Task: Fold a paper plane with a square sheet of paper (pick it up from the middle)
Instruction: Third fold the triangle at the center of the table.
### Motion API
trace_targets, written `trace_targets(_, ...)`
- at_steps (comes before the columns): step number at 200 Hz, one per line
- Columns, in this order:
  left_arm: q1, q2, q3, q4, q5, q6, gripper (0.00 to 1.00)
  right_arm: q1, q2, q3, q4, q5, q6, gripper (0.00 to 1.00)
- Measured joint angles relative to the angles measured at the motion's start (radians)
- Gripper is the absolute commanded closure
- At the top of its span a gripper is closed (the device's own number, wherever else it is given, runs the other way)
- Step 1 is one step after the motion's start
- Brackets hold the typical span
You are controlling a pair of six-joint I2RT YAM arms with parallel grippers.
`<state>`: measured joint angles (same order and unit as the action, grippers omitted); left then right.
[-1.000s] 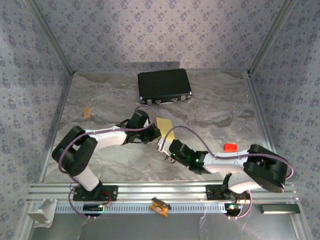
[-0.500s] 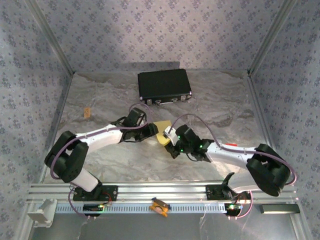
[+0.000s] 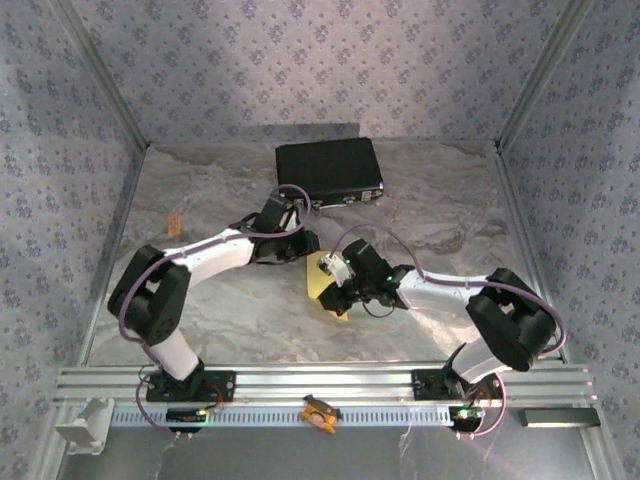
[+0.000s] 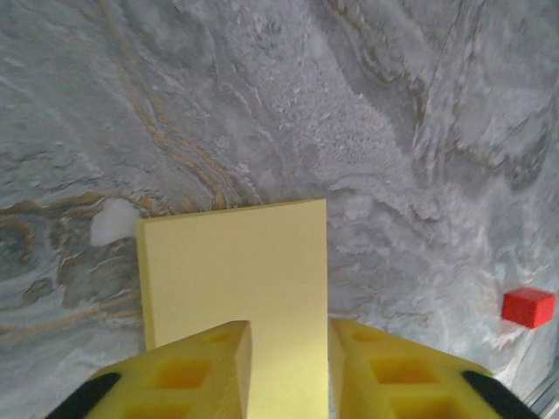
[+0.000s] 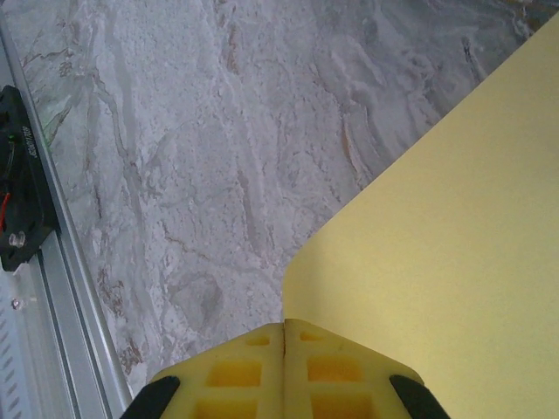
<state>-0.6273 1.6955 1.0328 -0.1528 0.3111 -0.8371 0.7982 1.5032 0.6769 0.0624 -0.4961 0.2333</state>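
ok so the yellow sheet of paper (image 4: pixel 234 262) is sitting around the middle of the table (image 4: pixel 262 105), right where the two arms meet, a bit nearer than the black case (image 3: pixel 330 172) at the far side; from above it's partly tucked under the two wrists, with a large yellow part showing between them

left claw (image 4: pixel 288 327) is narrowly open, with a clear gap between its yellow fingers (image 4: pixel 196 367); the sheet shows through that gap and ahead of the tips, seen face-on, so the claw is over its face rather than pinching it; can't tell if the tips actually touch the paper; the paper looks like a tall rectangle from here, its edges square to the claw

right claw (image 5: pixel 285 330) is closed tight, pads meeting at a thin seam; the sheet's edge starts right at that seam and spreads up and to the right, so it looks like it has the paper nipped by the edge

little red block (image 4: pixel 527 307) sits well off to the side in the left wrist view
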Motion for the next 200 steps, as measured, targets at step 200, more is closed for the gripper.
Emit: trace_targets(200,0.004,0.259,0.103,0.025,0.127,0.044,0.84,-0.101,0.038,0.000,-0.009,0.030,0.014,1.00)
